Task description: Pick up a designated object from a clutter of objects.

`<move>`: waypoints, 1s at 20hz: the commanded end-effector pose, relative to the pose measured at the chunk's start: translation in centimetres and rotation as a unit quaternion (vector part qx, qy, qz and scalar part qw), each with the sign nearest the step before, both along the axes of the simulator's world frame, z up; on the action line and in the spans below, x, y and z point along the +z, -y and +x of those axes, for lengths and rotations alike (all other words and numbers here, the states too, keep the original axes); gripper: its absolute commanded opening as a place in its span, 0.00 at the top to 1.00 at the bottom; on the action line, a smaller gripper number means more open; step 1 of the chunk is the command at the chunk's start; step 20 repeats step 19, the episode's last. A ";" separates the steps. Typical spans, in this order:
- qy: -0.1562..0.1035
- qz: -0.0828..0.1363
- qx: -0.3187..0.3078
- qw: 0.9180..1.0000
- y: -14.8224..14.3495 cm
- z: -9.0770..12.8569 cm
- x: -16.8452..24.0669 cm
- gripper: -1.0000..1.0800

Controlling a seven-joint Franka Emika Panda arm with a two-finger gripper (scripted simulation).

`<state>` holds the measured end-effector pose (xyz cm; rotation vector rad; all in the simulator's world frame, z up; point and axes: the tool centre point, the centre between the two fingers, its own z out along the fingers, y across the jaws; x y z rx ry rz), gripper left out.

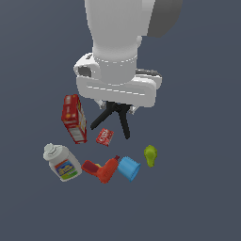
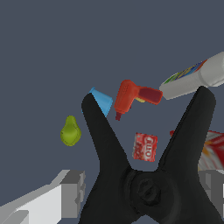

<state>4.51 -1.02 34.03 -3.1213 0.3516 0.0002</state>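
- Matte black spring clamp (image 1: 113,115) hangs directly under the white wrist of the arm, its pivot end tucked up against the hand and its two thin legs splaying downward in an inverted V; the long axis runs roughly vertical in the exterior view
- Seen from the wrist view, the clamp (image 2: 146,175) fills the foreground, its round pivot nearest the camera and both legs pointing away toward the clutter
- Gripper (image 1: 116,106) sits mostly hidden behind the wrist housing; its grey fingers (image 2: 72,192) flank the clamp's body on either side and appear pressed against it, pinching the clamp
- Red box (image 1: 74,117) stands tilted to the exterior view's left of the clamp; its print is too small to read
- Small red packet (image 2: 145,147) carries white lettering that cannot be made out
- White bottle (image 1: 61,162) bears a blue, yellow and green label, text illegible
- Red-orange drill (image 1: 103,169), blue cup (image 1: 129,168) and yellow-green pear-shaped item (image 1: 150,155) lie in a loose row below the clamp in the exterior view
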 end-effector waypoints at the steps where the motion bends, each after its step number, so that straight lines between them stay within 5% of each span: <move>1: 0.000 0.000 0.000 1.000 0.8 0.4 2.3 1.00; 20: 0.000 0.000 0.000 1.000 2.9 2.0 8.3 1.00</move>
